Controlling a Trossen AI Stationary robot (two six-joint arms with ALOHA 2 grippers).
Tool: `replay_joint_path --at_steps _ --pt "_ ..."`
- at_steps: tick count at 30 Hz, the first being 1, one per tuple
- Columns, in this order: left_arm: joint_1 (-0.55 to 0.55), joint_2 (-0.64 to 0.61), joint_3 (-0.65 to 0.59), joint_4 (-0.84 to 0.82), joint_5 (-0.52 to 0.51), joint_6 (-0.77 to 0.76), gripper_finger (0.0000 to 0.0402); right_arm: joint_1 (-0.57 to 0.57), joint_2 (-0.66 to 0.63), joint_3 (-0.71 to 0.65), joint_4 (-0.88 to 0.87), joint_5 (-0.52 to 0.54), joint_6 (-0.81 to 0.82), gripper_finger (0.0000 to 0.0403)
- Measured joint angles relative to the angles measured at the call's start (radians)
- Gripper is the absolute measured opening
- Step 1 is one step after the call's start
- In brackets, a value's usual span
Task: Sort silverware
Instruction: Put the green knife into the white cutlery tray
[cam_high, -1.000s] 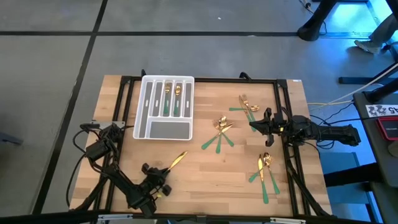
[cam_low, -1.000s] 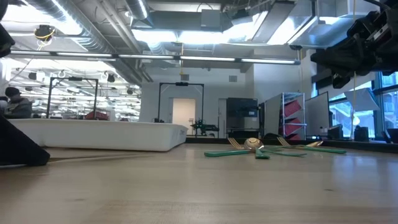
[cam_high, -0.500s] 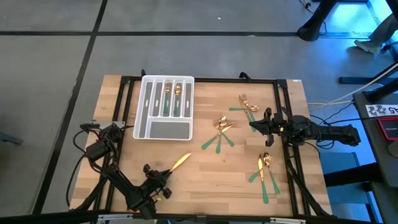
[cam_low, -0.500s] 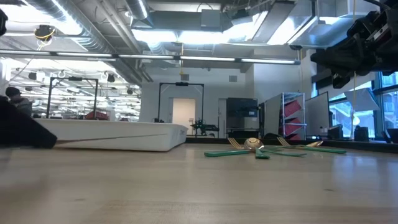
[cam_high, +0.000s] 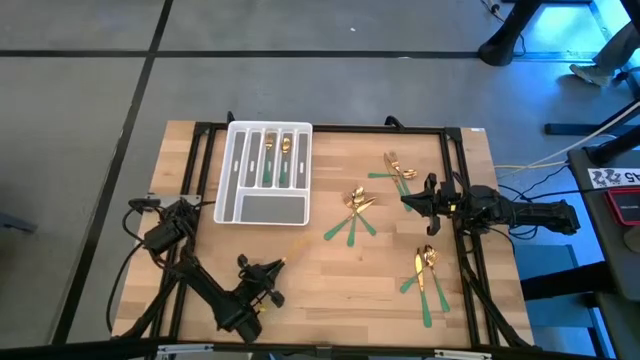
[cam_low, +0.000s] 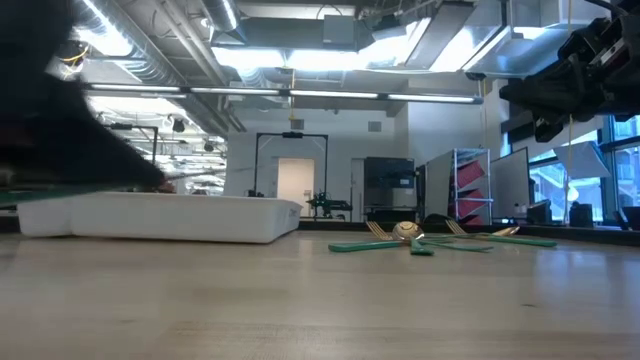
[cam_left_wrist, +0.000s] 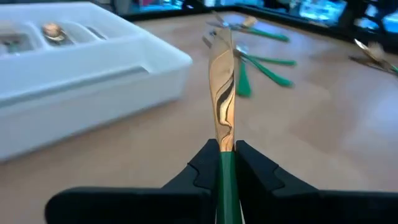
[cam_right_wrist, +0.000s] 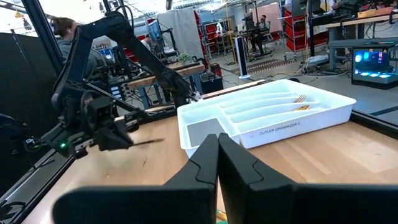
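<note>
Your wooden table (cam_high: 330, 280) fills the middle of the high view, with grey floor above it and a blue-lit corner at the upper right. Near the table's upper left sits the white tray (cam_high: 265, 207); you can see gold-and-green pieces (cam_high: 277, 158) lying in its narrow slots, while the wide compartment below them looks bare.

Your left gripper (cam_high: 272, 270) is at the lower left of the high view, below the tray. Its fingers (cam_left_wrist: 205, 163) are clamped on the green handle of a knife (cam_left_wrist: 222, 106), whose gold blade points up toward the tray's lower right corner.

Your right gripper (cam_high: 410, 201) hangs at the right of centre, fingers pressed fully together with nothing between them.

You still have loose silverware in three groups: a crossed cluster (cam_high: 352, 215) at the centre of the high view, three pieces (cam_high: 395, 170) up and to the right of it just beside the right gripper, and another bunch (cam_high: 428, 275) at the lower right.
</note>
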Motion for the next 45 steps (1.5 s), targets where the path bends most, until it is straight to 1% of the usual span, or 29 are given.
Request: replay_joint_path --at_steps 5,9,12,15,19,22,27,30,33,37,41,45 --pt "0.050 -0.076 0.001 -0.169 0.000 -0.118 0.0025 0.000 0.000 0.000 0.000 0.000 0.000 0.0010" --pt "0.092 -0.169 0.001 -0.333 0.064 -0.163 0.0027 0.000 0.000 0.000 0.000 0.001 0.000 0.0010" --pt "0.136 -0.250 0.001 -0.455 0.124 -0.153 0.0024 0.000 0.000 0.000 0.000 0.001 0.000 0.0010" --pt "0.201 -0.351 -0.014 -0.551 0.148 -0.145 0.0022 0.000 0.000 0.000 0.000 0.002 0.000 0.0010" --pt "0.335 -0.523 -0.072 -0.558 0.201 0.013 0.0022 0.000 0.000 0.000 0.000 0.002 -0.001 0.0010" --pt "0.463 -0.674 -0.135 -0.460 0.223 0.179 0.0022 0.000 0.000 0.000 0.000 0.002 -0.006 0.0010" --pt "0.738 -0.892 -0.280 -0.147 0.355 0.554 0.0022 0.000 0.000 0.000 0.000 0.002 -0.011 0.0010" --pt "0.910 -0.962 -0.362 0.047 0.456 0.762 0.0022 0.000 0.000 0.000 0.000 0.002 -0.014 0.0010" --pt "1.046 -0.975 -0.421 0.199 0.521 0.896 0.0022 0.000 0.000 0.000 0.000 0.002 -0.014 0.0010" --pt "1.159 -0.952 -0.481 0.383 0.573 1.010 0.0026 0.000 0.000 0.000 0.000 0.002 -0.015 0.0010" --pt "1.236 -0.898 -0.524 0.451 0.591 1.036 0.0023 0.000 0.000 0.000 0.000 0.002 -0.015 0.0010" --pt "1.288 -0.847 -0.561 0.518 0.591 1.057 0.0024 0.000 0.000 0.000 -0.001 0.002 -0.015 0.0010"
